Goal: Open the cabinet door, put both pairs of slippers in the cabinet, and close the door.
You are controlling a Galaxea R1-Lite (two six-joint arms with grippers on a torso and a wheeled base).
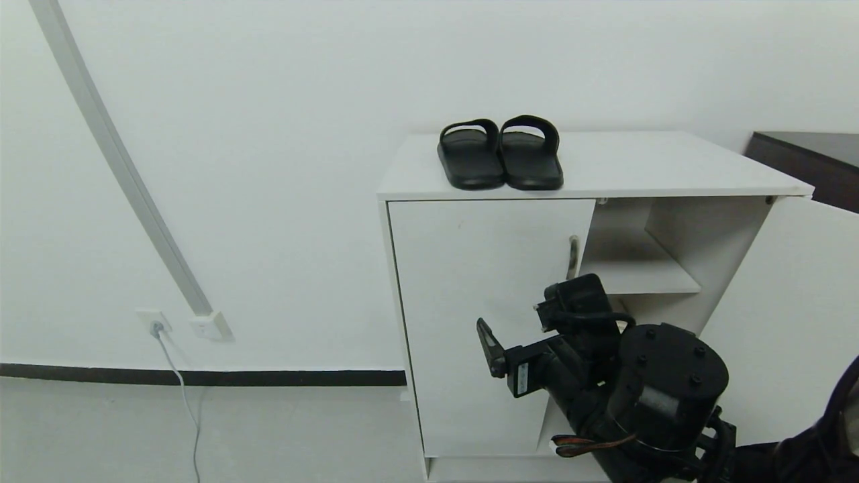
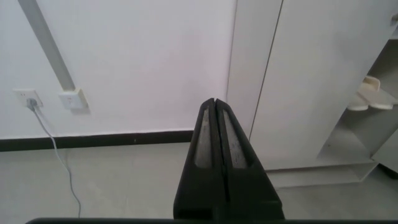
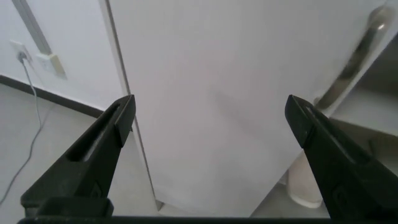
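Observation:
A pair of black slippers (image 1: 500, 153) lies side by side on top of the white cabinet (image 1: 671, 164). The cabinet's right door (image 1: 785, 315) stands open; the left door (image 1: 483, 315) is closed, with its handle (image 1: 572, 257) at the inner edge. A cream slipper (image 2: 371, 93) rests on a lower shelf inside. My right gripper (image 1: 517, 322) hangs open and empty in front of the left door, close to the handle (image 3: 354, 59). My left gripper (image 2: 214, 143) is shut on nothing, off to the cabinet's left, above the floor.
Wall sockets with a hanging cable (image 1: 158, 329) and a slanted conduit (image 1: 121, 161) are on the wall to the left. A dark piece of furniture (image 1: 805, 161) stands behind the cabinet on the right. Open floor lies left of the cabinet.

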